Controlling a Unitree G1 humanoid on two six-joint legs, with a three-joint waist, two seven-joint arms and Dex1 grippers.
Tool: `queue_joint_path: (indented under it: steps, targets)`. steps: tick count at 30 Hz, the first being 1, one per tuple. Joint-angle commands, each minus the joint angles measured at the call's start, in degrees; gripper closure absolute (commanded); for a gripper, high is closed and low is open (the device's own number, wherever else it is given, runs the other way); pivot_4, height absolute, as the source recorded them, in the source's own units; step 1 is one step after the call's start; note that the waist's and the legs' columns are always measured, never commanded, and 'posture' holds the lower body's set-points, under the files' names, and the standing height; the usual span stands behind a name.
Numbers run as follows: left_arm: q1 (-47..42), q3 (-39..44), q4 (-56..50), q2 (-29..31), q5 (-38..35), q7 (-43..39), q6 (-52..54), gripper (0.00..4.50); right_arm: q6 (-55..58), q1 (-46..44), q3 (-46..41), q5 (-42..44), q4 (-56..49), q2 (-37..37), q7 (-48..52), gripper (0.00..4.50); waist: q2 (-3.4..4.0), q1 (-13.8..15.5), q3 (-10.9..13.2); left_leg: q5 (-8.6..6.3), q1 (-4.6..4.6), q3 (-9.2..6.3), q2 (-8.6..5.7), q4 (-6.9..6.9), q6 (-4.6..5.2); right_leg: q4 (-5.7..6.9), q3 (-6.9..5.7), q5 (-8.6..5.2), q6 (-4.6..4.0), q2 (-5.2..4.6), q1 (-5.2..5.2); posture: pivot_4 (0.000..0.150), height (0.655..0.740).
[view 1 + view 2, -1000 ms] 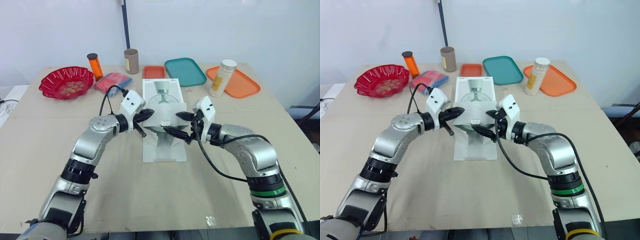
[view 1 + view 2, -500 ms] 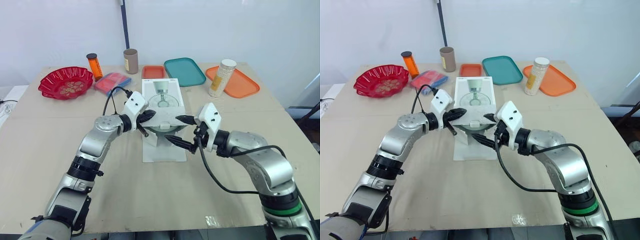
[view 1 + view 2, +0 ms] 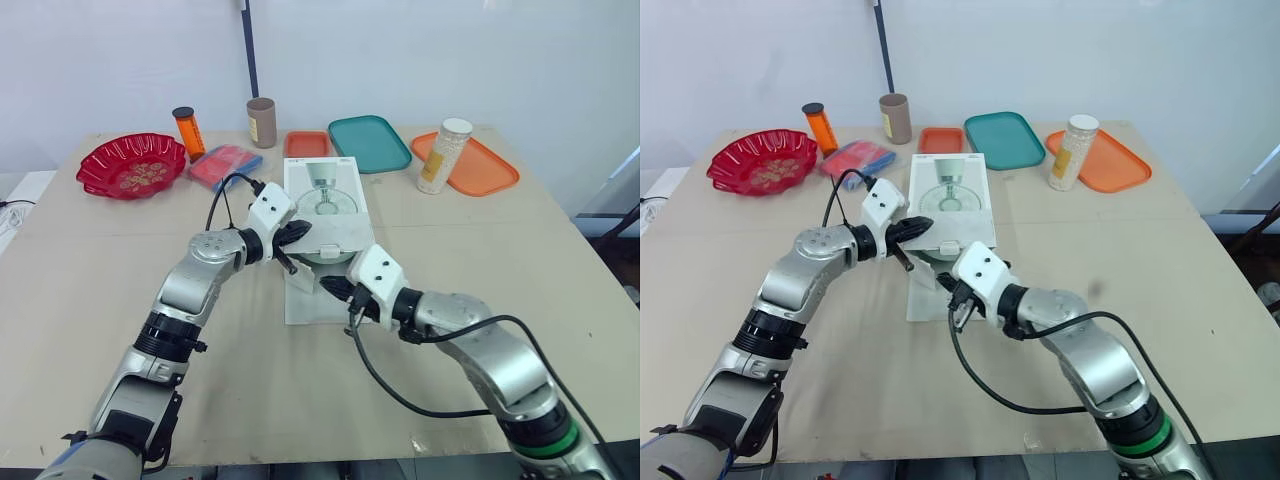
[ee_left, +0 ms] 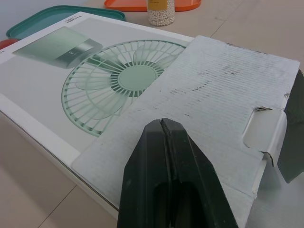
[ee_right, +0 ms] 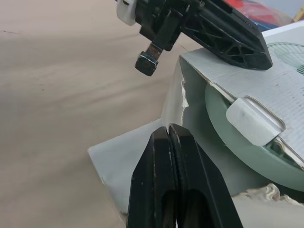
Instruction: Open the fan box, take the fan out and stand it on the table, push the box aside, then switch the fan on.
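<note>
Touching ridged cardboard flap (image 4: pixel 223 95) of fan box (image 3: pixel 322 172), left hand (image 4: pixel 164 124) closed, right hand (image 5: pixel 168 130) closed beside round fan (image 5: pixel 230 148)

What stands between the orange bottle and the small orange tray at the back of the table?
A brown tube stands between the orange bottle and the small orange tray, as the left eye view shows.

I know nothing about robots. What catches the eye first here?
A white fan box lies mid-table, its near end open, a pale green fan showing inside. Two black grippers meet there: the left gripper at the raised flap, the right gripper low at the opening. A bright red bowl sits far left.
</note>
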Motion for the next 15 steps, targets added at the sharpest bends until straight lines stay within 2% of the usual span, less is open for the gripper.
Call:
queue_joint_path:
  steps: [1, 6, 15]
  targets:
    - [-0.53, 0.4, -1.43, 0.07, -0.07, -0.55, 0.37, 4.5, 1.2, -0.57, 0.56, -1.81, -1.96, 1.58, -2.63, 4.49, 0.0, 0.0, 0.0, 0.0, 0.0, 0.0, 0.0, 0.0, 0.0, 0.0, 0.0, 0.0, 0.0, 0.0, 0.0, 0.15, 0.74]
    - [-0.24, 0.29, -1.55, -0.05, -0.18, -1.16, 0.11, 4.5, 3.62, -1.03, 2.47, -6.12, 0.17, 4.13, -7.23, 4.49, 0.0, -0.01, 0.0, 0.0, 0.0, -0.01, 0.0, 0.0, 0.0, 0.01, 0.0, 0.0, 0.0, 0.0, 0.0, 0.15, 0.74]
    - [-0.29, 0.19, -1.05, -0.49, -0.02, -1.59, -0.46, 4.5, 5.94, 0.1, 1.06, -9.49, -0.69, 3.31, -8.79, 4.49, 0.0, -0.01, 0.0, 0.0, 0.0, -0.01, -0.01, 0.0, 0.01, 0.01, 0.0, 0.0, 0.0, 0.0, 0.0, 0.15, 0.74]
